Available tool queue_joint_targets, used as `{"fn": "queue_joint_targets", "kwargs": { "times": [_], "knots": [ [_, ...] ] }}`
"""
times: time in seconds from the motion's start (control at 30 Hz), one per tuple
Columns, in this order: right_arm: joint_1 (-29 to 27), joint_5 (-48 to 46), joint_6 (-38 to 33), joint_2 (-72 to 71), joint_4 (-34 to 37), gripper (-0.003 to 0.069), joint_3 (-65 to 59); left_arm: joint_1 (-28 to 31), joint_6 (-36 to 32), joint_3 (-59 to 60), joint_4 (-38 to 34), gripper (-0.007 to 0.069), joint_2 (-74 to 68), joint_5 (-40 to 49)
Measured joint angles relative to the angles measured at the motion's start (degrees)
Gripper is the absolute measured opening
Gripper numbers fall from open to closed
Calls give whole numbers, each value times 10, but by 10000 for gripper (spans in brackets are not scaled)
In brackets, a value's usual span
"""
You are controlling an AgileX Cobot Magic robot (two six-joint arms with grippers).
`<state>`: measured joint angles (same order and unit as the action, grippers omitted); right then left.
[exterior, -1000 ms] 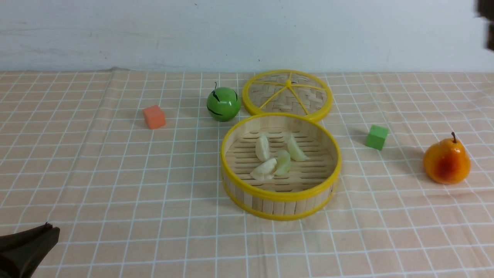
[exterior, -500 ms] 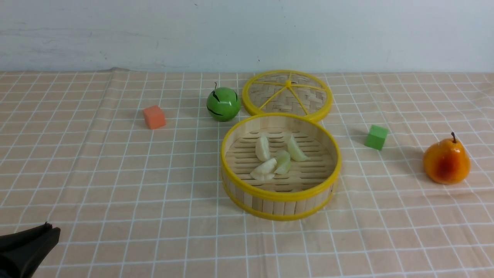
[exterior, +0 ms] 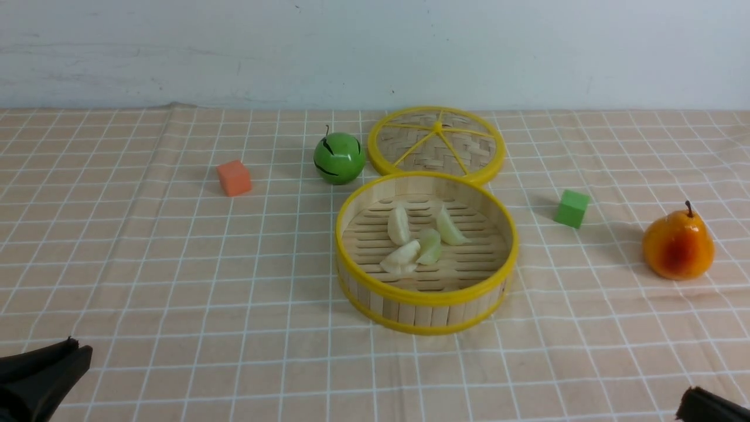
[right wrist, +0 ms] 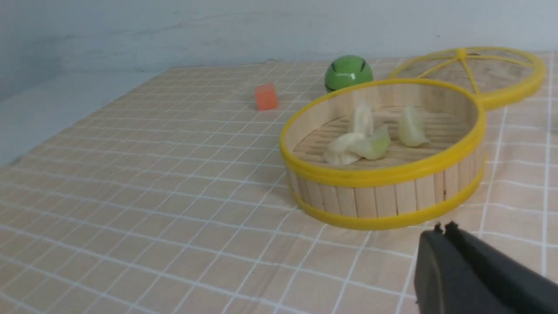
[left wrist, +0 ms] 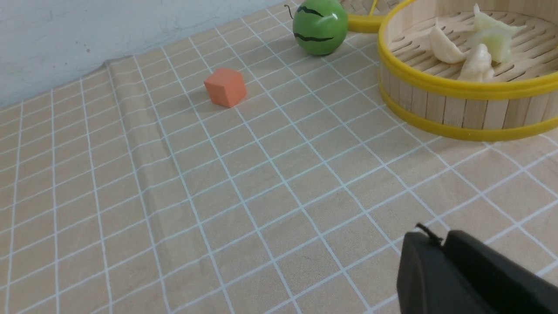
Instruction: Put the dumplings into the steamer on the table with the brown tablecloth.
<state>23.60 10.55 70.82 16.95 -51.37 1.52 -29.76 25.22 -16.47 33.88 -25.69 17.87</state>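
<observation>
the four pale cream to yellowish-green pleated toy dumplings [exterior: 419,239] lie inside the round bamboo steamer with yellow rims [exterior: 426,296], grouped near the centre of its slatted base, two of them touching. the steamer sits on the surface covered by the light brown cloth with a white grid [exterior: 176,281], roughly mid-surface in the front view. at the steamer's 12 o'clock, its rim meeting the steamer's far rim, lies the flat woven yellow-rimmed lid with yellow spokes [exterior: 436,143]. at 11 o'clock, just beside the lid, stands a green striped toy melon ball [exterior: 338,157]; farther out at 10 o'clock, well apart, an orange cube [exterior: 234,177]. at 2 o'clock sits a green cube [exterior: 572,207], and at 3 o'clock, well apart, an orange-red toy pear [exterior: 678,245]. the left end effector [left wrist: 438,240] hovers well above the table at 8 o'clock, clear of the steamer, black fingers drawn together with nothing between them. the right end effector [right wrist: 444,227] appears at 4 o'clock, fingers pressed together, holding nothing.
</observation>
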Motion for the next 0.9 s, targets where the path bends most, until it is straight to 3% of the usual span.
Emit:
{"fn": "queue_joint_targets", "kwargs": {
  "times": [0.23,0.37,0.5,0.63,0.67,0.73,0.8,0.9],
  "knots": [
    [-2,-133,25,-159,21,-4,10,0,0,0,0,57,0,0],
    [-22,-175,27,-175,16,-2,10,0,0,0,0,57,-1,1],
    [-60,-191,-19,-175,67,-3,10,0,0,0,1,61,-1,2],
    [-134,-205,-243,-175,278,-3,-8,0,0,0,1,68,-1,4],
    [-155,-205,-339,-175,368,-3,-18,0,0,0,1,70,-1,5],
    [-182,-206,-467,-175,469,-3,-29,0,0,0,1,71,-1,5],
    [-201,-209,-569,-175,544,-3,-30,0,0,0,1,73,-1,8],
    [-205,-224,-641,-175,581,-3,-30,0,0,0,1,74,-1,8]
  ]
}}
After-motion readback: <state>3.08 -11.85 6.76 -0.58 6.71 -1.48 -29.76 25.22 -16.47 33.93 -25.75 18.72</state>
